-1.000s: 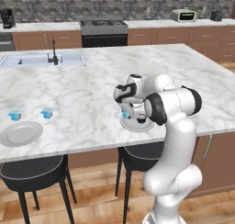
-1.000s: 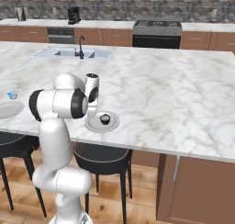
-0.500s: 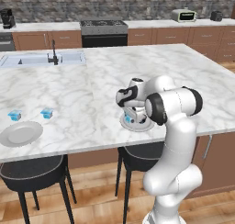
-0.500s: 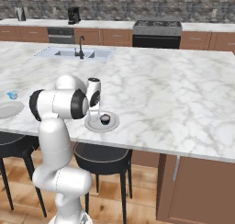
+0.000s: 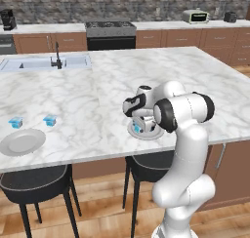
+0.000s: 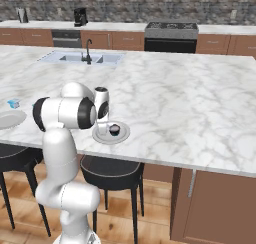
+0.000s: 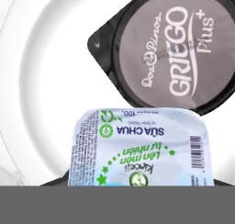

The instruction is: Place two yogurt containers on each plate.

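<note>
**Blue yogurt cup over near plate**

While the gripper (image 5: 138, 128) hangs over the near plate (image 6: 123, 136), you hold the blue yogurt cup (image 7: 139, 147) between narrowed jaws, beside a dark-lidded round cup (image 7: 172, 46). I judge it light, thin-walled and slick under a flat foil lid: grip the flat sides gently. Two more blue cups (image 5: 49, 119) sit by the far plate (image 5: 22, 142).

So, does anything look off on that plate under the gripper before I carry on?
Nothing is spilled or tipped. The one oddity: the near plate holds a dark-lidded yogurt cup, unlike the blue cup beside it. Two more blue cups sit by the far plate, which holds nothing.
</note>
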